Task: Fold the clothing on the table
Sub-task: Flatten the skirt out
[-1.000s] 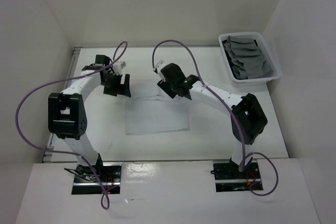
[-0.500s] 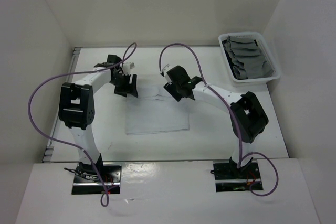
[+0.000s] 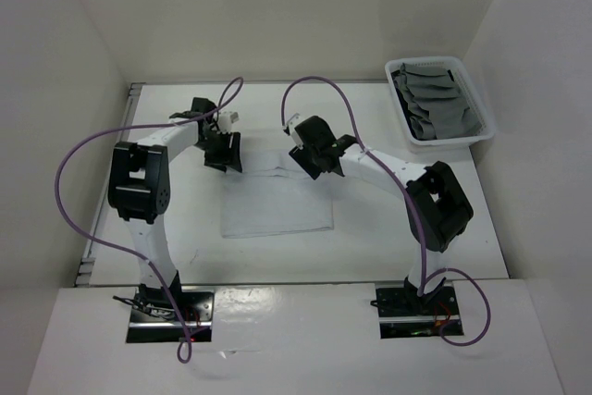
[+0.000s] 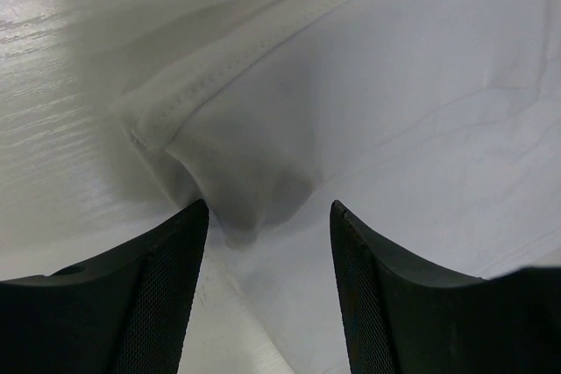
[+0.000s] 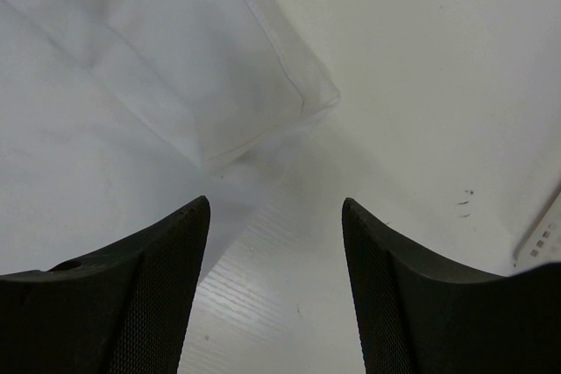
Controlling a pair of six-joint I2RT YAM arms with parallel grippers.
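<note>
From above, the cloth (image 3: 277, 205) lies flat near the middle of the table (image 3: 370, 242), a white sheet with a narrower band along its far edge. The left gripper (image 3: 224, 156) hangs over the cloth's far left corner. The right gripper (image 3: 314, 168) sits over the far edge, close to the cloth's right corner. A bin (image 3: 446, 142) of grey cloths (image 3: 435, 104) stands well apart, beyond the cloth's far right.

From the left wrist, the two dark fingers (image 4: 149, 295) stand moderately apart with a clear gap. The cloth's hemmed corner rises in a soft hump right between the tips, and I can't see either pad pressing it. Bare table shows to the left of that corner.

From the right wrist, the fingers (image 5: 131, 304) are spread about as far and hold nothing. The cloth's stitched corner lies just ahead of the gap, its edge running back under the left finger, with bare table under the right one.
</note>
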